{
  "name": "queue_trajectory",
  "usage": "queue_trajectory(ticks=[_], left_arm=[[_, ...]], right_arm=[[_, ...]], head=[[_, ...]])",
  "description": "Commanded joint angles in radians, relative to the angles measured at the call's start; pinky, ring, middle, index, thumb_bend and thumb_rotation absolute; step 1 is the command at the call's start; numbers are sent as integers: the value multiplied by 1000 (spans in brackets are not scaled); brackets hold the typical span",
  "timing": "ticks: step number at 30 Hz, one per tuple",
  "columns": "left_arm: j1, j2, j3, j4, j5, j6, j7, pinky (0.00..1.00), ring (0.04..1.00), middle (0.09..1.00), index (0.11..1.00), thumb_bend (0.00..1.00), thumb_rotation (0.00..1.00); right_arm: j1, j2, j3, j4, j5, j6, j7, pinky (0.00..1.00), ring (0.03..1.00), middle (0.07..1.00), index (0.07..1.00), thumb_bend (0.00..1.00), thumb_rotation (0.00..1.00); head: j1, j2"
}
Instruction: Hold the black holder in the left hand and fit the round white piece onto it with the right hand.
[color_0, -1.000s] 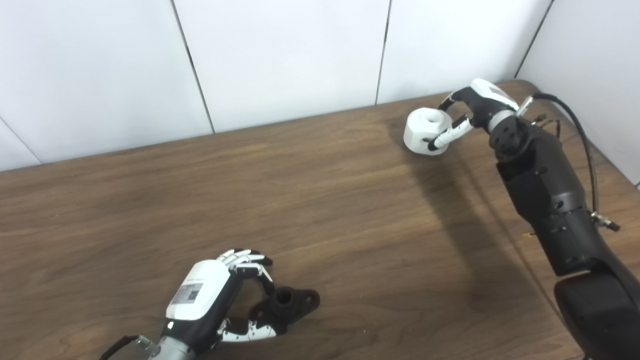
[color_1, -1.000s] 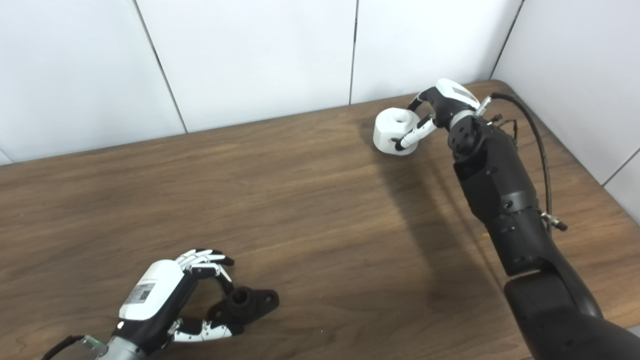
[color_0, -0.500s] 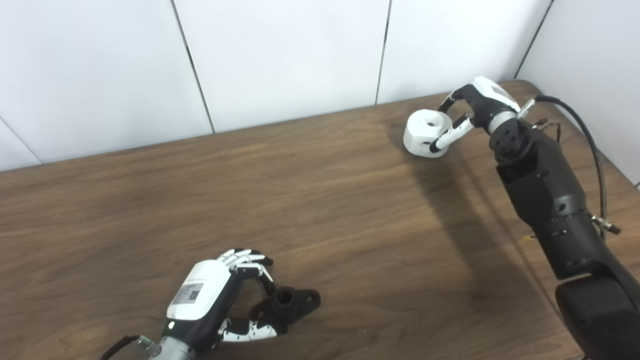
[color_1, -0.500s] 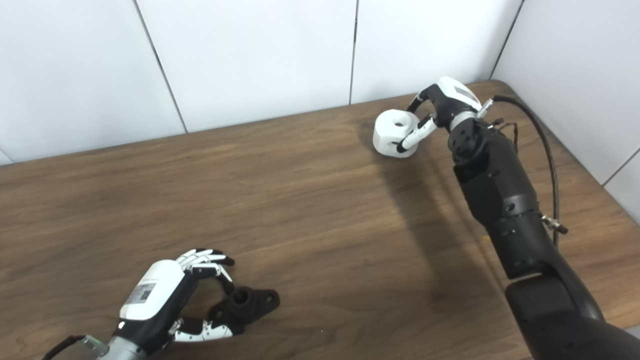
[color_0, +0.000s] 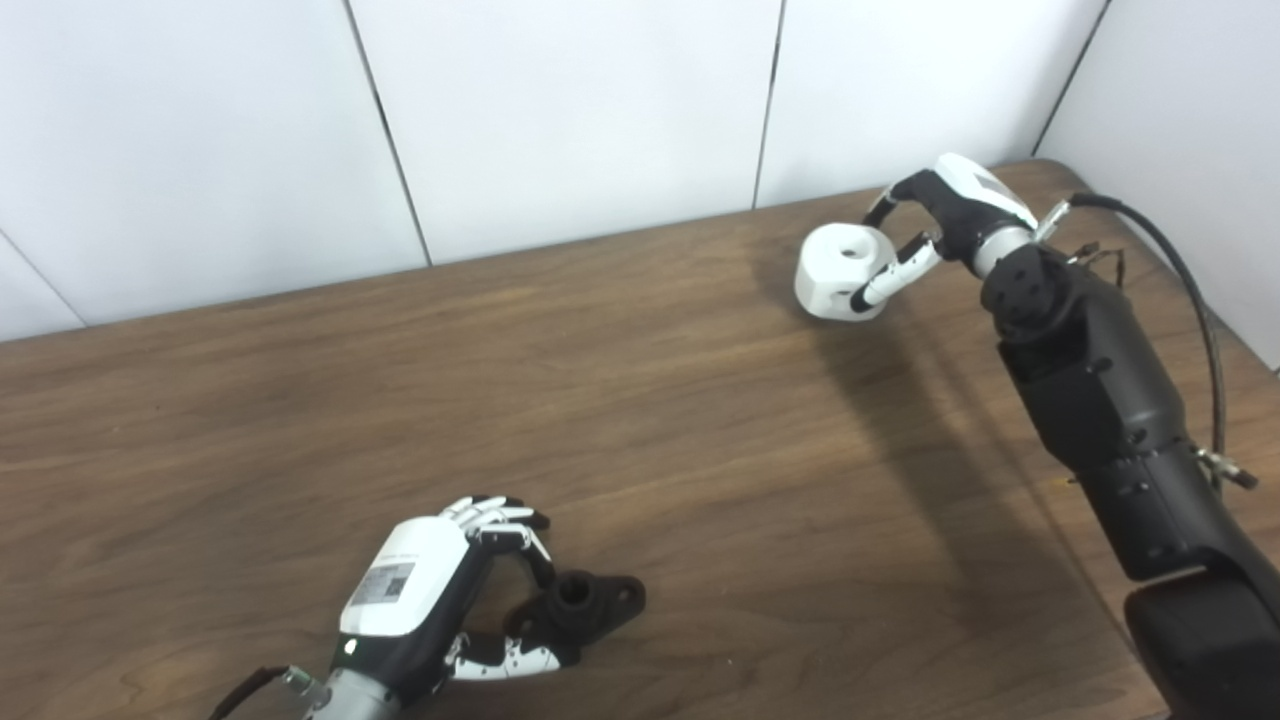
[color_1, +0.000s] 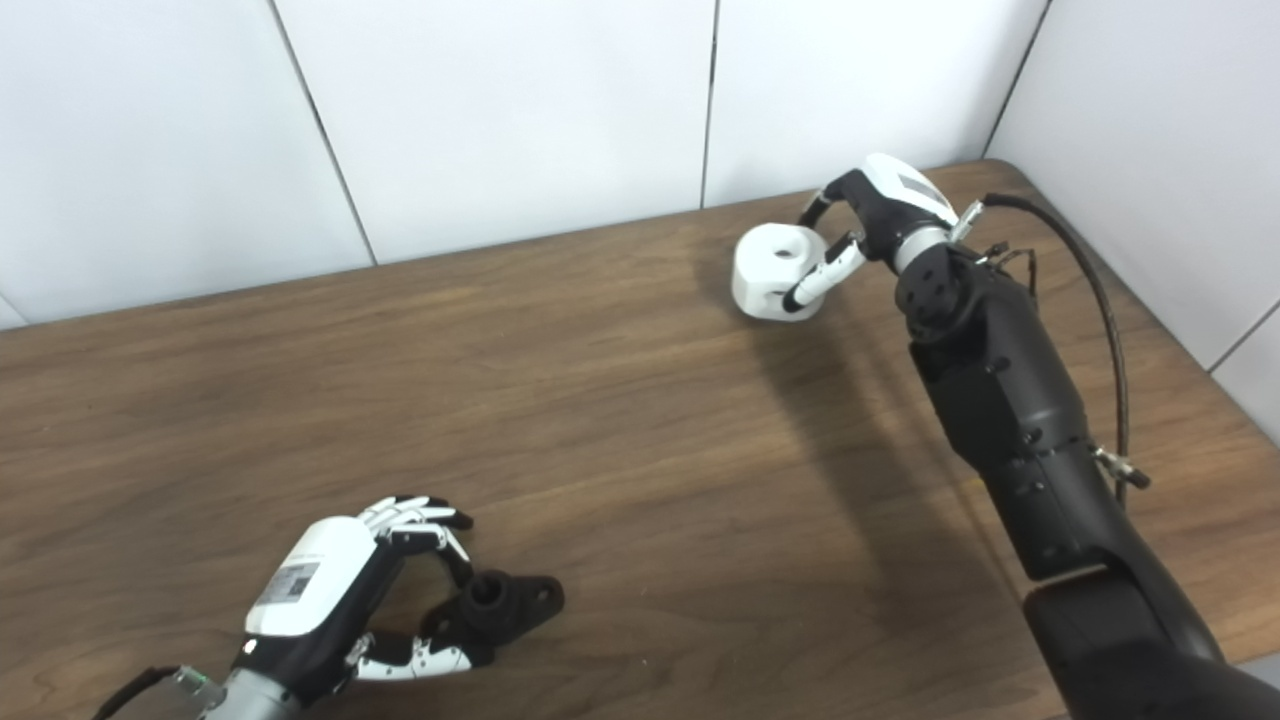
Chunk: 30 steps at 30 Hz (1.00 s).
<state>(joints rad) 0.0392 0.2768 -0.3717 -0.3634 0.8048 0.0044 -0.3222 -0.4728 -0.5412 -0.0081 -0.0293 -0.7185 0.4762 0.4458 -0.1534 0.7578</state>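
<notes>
Matt wood-grain table (color_0: 640, 400)

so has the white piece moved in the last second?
Yes. The round white piece, held in the right hand, has shifted left, nearer the wall seam in the left eye view.

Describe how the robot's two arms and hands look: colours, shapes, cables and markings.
Both hands, left hand and right hand, have white backs, black palms and white-and-black fingers. The left bears a grey label. The right forearm is bulky matte black, with a black cable looping beside it.
</notes>
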Motion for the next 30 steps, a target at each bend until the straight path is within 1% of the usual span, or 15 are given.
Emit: queue_trajectory(ticks=[1,3,4,6,8,11,13,15,16,19,24,25,28,30], left_arm=[[-3,-6,-15,-13,24,20,-36,905,861,795,487,522,53],[-6,-10,-22,-19,29,32,-47,912,866,799,488,521,53],[-7,-11,-25,-20,30,35,-50,914,868,801,488,521,53],[-11,-16,-29,-18,33,37,-50,915,868,802,488,521,53],[-14,-20,-32,-11,32,28,-37,913,866,800,488,521,53],[-16,-26,-34,1,36,14,-18,896,854,790,487,522,53],[-18,-30,-36,-5,41,22,-25,895,853,789,487,522,54],[-19,-33,-38,-10,46,30,-31,901,858,791,487,521,54],[-19,-35,-38,-13,47,34,-33,902,859,791,487,521,54],[-22,-39,-39,-20,46,42,-39,912,861,794,488,521,54],[-29,-44,-40,-30,48,52,-49,909,862,791,487,522,54],[-31,-45,-40,-32,49,55,-52,908,863,791,487,522,54],[-35,-48,-41,-32,54,57,-57,905,861,790,487,521,55],[-36,-52,-40,-33,55,60,-60,903,858,790,488,521,55]], right_arm=[[-34,-38,-8,-120,-22,-6,50,879,894,814,487,523,134],[-23,-30,-14,-216,-46,-6,120,879,898,808,487,523,134],[-17,-22,-19,-263,-60,-7,157,887,902,805,487,524,135],[-4,-14,-22,-351,-66,-7,222,903,905,805,486,524,136],[9,3,-22,-431,-84,-7,293,903,901,806,485,524,137],[33,29,-6,-544,-112,-7,389,876,891,802,485,524,138],[48,65,-9,-612,-131,-7,455,868,893,800,485,524,138],[58,96,-17,-657,-143,-7,501,876,906,804,484,524,138],[67,117,-16,-688,-153,-7,525,878,908,805,484,524,138],[87,180,-6,-770,-200,-7,606,871,918,807,484,524,139],[96,239,22,-845,-239,-7,689,873,927,813,484,524,140],[97,248,26,-854,-242,-7,698,870,926,814,484,524,140],[107,276,46,-875,-241,-9,704,868,919,817,484,524,140],[117,296,60,-886,-238,-9,707,892,915,818,484,525,139]], head=[[20,6],[50,16],[53,18],[75,28],[88,37],[105,49],[114,59],[117,65],[120,76],[124,91],[134,116],[140,125],[148,135],[149,137]])
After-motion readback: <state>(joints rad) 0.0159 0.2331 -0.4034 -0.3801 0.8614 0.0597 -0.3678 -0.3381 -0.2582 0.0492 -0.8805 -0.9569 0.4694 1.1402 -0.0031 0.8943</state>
